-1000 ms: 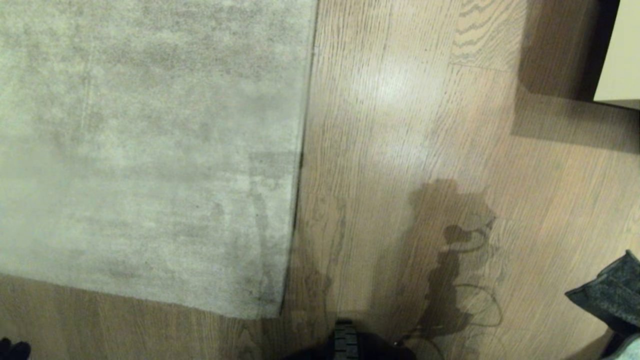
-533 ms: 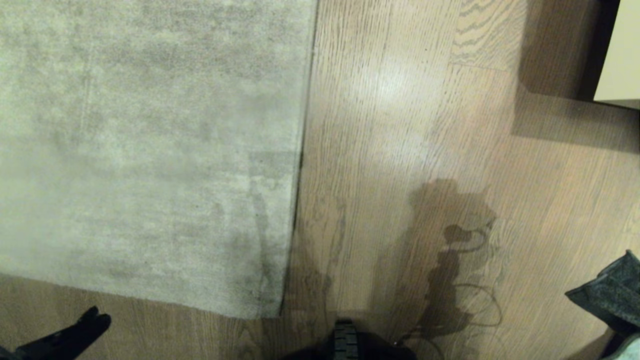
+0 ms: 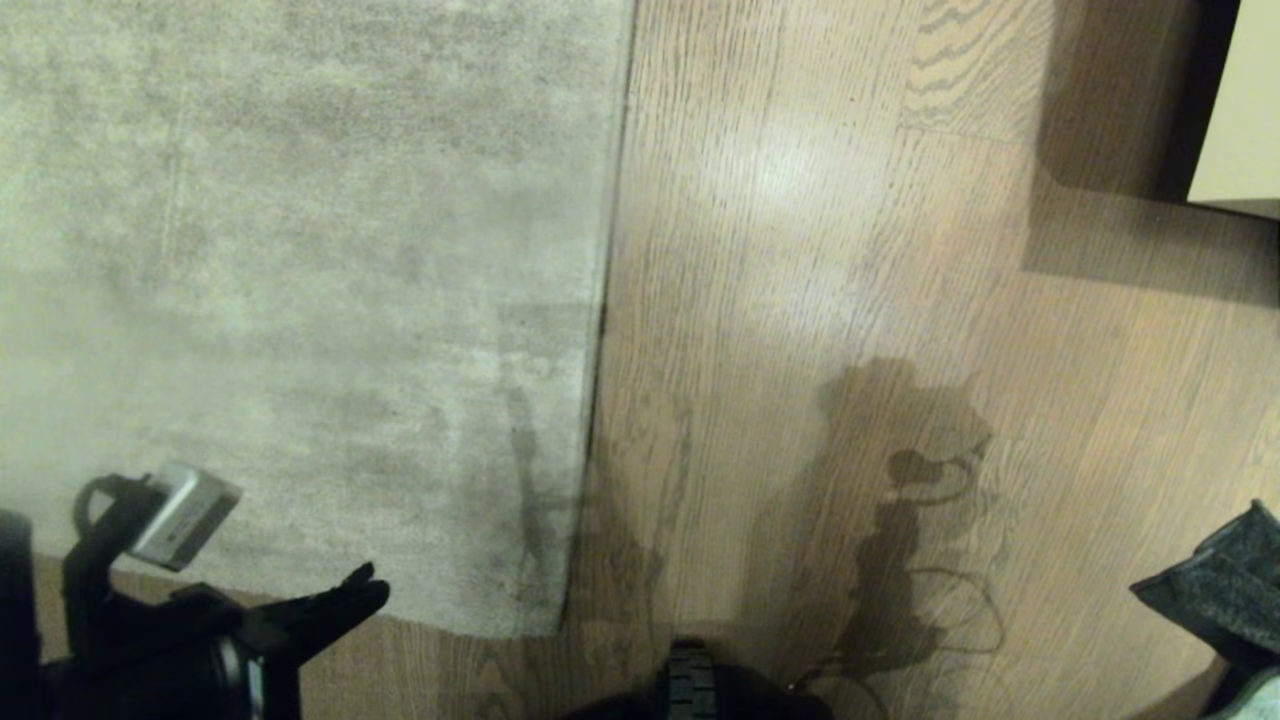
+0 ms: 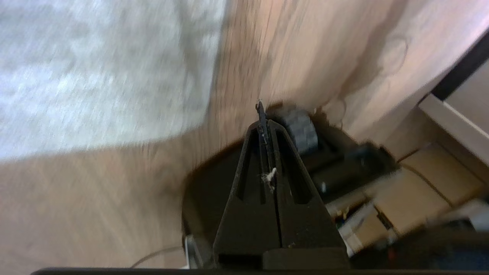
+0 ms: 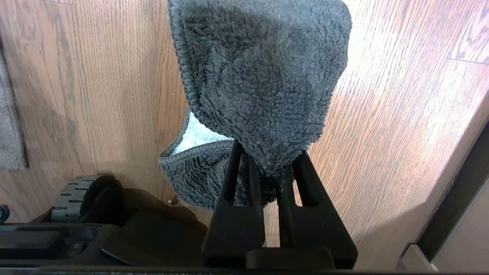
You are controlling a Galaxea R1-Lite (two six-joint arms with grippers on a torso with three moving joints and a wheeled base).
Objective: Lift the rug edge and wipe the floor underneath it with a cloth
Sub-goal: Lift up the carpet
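The pale grey-beige rug (image 3: pixel 300 280) fills the left of the head view. Its long rug edge (image 3: pixel 598 330) runs down to a near corner, and its short near border lies low in the picture. Light-brown plank floor (image 3: pixel 800 250) lies to its right. My left gripper (image 3: pixel 372 590) is shut and empty, hovering at the near border left of that corner; in the left wrist view the fingers (image 4: pixel 261 114) are pressed together, blurred rug (image 4: pixel 95 76) beyond. My right gripper (image 5: pixel 267 156) is shut on the dark grey-green cloth (image 5: pixel 263 76), which shows at the lower right edge (image 3: pixel 1215 590).
A cream piece of furniture (image 3: pixel 1240 100) with a dark base stands at the far right. My base wheel (image 3: pixel 692 680) sits at the bottom centre, also in the right wrist view (image 5: pixel 72 196). My own shadow falls on the planks (image 3: pixel 900 480).
My left arm has swung in from the bottom left corner, rightward and up to the rug's near border, still shut. The right arm and cloth have not moved.
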